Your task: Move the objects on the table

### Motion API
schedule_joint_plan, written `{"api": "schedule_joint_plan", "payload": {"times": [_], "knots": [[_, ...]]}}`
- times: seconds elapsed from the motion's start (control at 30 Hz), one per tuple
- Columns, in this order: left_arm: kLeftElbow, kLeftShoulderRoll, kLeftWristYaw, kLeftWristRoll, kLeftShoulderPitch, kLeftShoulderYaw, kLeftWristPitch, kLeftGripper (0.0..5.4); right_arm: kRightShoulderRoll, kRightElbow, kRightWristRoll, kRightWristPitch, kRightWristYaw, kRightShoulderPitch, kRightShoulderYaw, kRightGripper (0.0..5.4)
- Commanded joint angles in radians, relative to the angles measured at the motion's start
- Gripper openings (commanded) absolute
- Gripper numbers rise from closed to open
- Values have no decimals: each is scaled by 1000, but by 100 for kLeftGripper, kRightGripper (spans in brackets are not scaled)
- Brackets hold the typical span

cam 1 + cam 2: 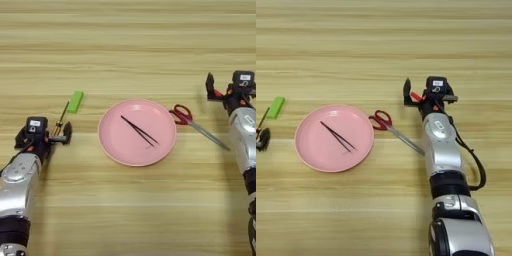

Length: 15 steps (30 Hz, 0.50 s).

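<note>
Tweezers, thin black metal ones point(139, 131), lie inside the round pink plate point(112, 145), light, springy, best pinched mid-length, while left claw point(59, 135) and right claw point(417, 96) both wait apart, empty

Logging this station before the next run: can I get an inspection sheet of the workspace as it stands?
Surface: light wooden table, planks with horizontal grain.
Job's things: black tweezers lie inside the pink plate; a screwdriver with amber handle lies left of the plate; red-handled scissors lie right of it, handles near the plate rim.
Clutter: a green block by the screwdriver's tip.
Grippers: left gripper rests on the table at the screwdriver's handle end, fingers open; right gripper sits beyond the scissors, fingers open, holding nothing.
Cables: a black cable loops along the right arm.
Surroundings: nothing seen beyond the table top.
</note>
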<state>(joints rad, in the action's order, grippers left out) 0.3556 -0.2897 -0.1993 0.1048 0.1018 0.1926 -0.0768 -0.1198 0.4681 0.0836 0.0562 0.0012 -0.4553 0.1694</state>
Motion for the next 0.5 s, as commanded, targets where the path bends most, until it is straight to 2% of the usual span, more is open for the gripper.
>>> {"api": "schedule_joint_plan", "payload": {"times": [0.03, 0.2, 0.5], "knots": [[47, -7, -9, -5, -13, -10, -56, 522, 6, -13, 11, -9, -8, -14, 7, 540], [56, -9, -17, -7, -14, -19, -61, 493, 6, -15, 13, -10, -9, -14, 8, 540], [64, -11, -10, -7, -14, -17, -59, 409, 6, -15, 13, -12, -8, -15, 9, 540]]}}
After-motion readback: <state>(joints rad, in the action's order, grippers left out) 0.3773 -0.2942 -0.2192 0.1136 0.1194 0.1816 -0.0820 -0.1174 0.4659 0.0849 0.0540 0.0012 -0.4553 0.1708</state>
